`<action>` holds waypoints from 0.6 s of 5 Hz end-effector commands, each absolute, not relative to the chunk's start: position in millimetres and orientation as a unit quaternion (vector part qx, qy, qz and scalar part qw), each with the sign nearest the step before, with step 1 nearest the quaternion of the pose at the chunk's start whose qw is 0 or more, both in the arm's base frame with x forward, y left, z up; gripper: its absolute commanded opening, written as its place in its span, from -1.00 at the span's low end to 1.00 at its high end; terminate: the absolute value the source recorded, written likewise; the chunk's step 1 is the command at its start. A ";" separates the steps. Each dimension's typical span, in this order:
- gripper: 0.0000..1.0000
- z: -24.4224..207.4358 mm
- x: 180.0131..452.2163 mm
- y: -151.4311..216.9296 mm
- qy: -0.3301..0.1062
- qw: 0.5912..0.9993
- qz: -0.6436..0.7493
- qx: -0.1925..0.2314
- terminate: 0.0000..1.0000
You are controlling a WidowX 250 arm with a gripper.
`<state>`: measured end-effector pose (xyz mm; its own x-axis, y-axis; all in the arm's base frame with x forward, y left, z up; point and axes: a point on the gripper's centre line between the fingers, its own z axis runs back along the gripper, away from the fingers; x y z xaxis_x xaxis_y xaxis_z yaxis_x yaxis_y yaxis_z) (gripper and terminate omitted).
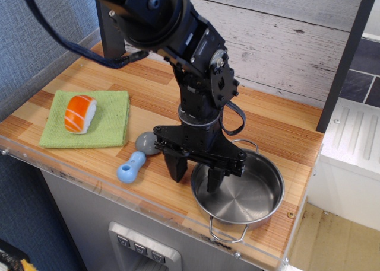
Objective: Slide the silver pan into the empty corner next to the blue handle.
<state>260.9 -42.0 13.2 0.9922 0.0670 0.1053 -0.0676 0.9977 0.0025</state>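
The pan (242, 192) sits at the front right of the counter (279, 131), its near loop handle overhanging the clear front rim and its far handle pointing toward the back wall. It occupies most of the corner (289, 216); only a narrow strip of bare wood with a small screw shows between the pan and the right edge.

The gripper (195, 175) is released, its two fingers spread wide and straddling the pan's left wall: one finger stands on the wood outside the rim, the other reaches down inside the bowl. Neither is seen clamping metal. This spread suits letting go of the rim.

The blue handle (130, 166) lies just left of the gripper, near but apart from the pan, its grey dome end toward the arm. A green cloth (110, 124) carrying a sushi piece (79, 112) rests well apart at the left and plays no part.

Judgement: the slide appears essentially complete. The next move calls for a straight lift, so the inner finger does not drag the wall.
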 end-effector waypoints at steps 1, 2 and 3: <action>1.00 35.9 263.6 -37.8 -0.059 0.998 0.020 0.002 -1.00; 1.00 60.3 265.0 -38.2 -0.067 0.998 0.011 -0.006 -1.00; 1.00 88.0 266.1 -39.3 -0.071 0.997 0.007 -0.015 -1.00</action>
